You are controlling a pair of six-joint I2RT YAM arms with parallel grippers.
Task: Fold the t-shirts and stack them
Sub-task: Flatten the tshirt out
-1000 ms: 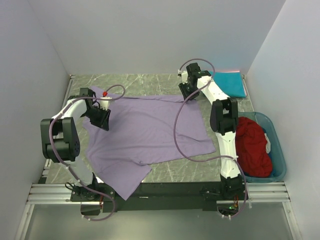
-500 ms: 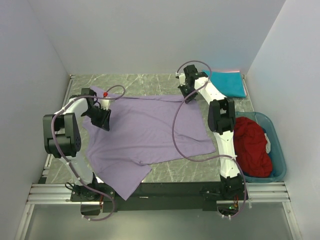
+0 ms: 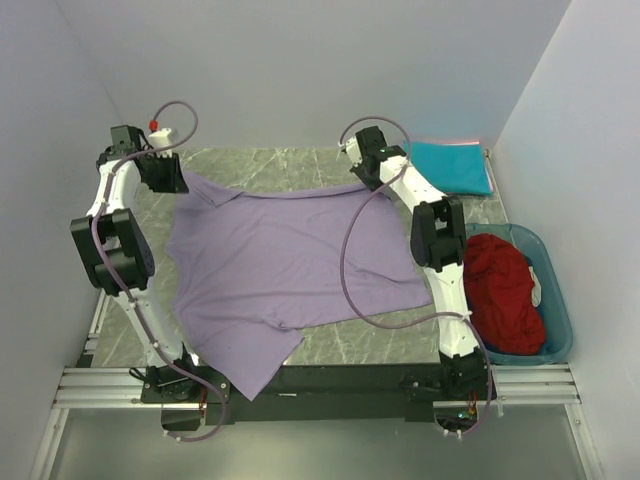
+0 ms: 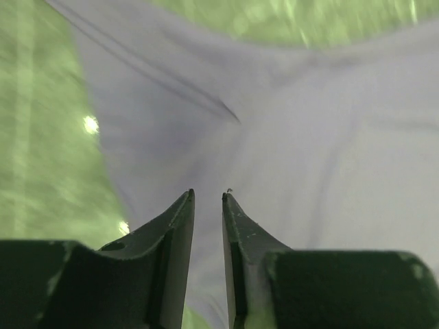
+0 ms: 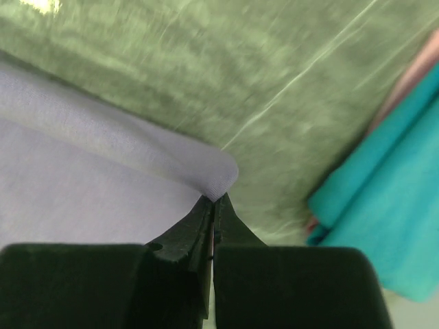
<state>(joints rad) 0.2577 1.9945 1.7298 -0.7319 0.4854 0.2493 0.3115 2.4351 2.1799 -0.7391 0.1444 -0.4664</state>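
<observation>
1. The table (image 3: 280, 165) is green-grey marbled stone, and both my arms reach to its far side.
2. The lavender t-shirt (image 3: 290, 270) lies spread across the middle of the table. Its far edge runs in a nearly straight line from left to right between my two pincers, and that is its long axis. One flap points toward the near edge, ending by my left arm's base. I cannot tell where the collar is.
3. The teal plastic bin (image 3: 560, 300) sits at the right edge, well apart from the lavender shirt.
4. The dark red t-shirt (image 3: 505, 295) is bunched inside that bin, with no clear axis.
5. The teal t-shirt (image 3: 455, 167) lies folded flat in the far right corner, its long side running roughly left to right.
6. My left pincer (image 4: 207, 195) is at the shirt's far-left corner. Its jaws are narrow, with a slim empty gap, and the corner lies on the table below it.
7. My right pincer (image 5: 214, 199) is pressed fully together, pinching a rolled fold of the lavender edge at the far-right corner, near the teal shirt.
</observation>
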